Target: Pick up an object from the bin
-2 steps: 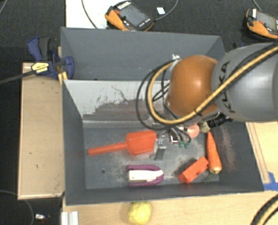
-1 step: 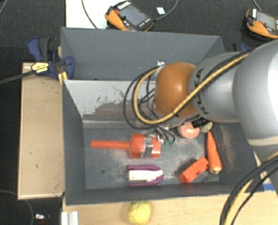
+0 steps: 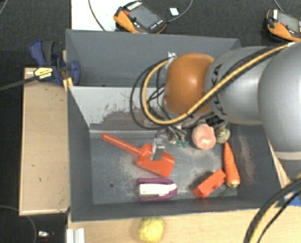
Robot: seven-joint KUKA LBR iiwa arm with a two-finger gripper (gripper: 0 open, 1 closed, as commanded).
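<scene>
we see the hand (image 3: 159,145) over the orange scoop (image 3: 153,161); a pink round object (image 3: 203,137) lies just beside it. clenched or released: we cannot tell.

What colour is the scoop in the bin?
The scoop is orange-red; the camera view shows it.

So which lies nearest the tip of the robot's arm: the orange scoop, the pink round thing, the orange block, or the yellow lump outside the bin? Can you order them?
1. Orange scoop, mid-bin, right under the arm's tip.
2. Pink round thing, just to the view's right of it.
3. Orange block, in the bin's lower right.
4. Yellow lump, outside the bin's front rim.
</scene>
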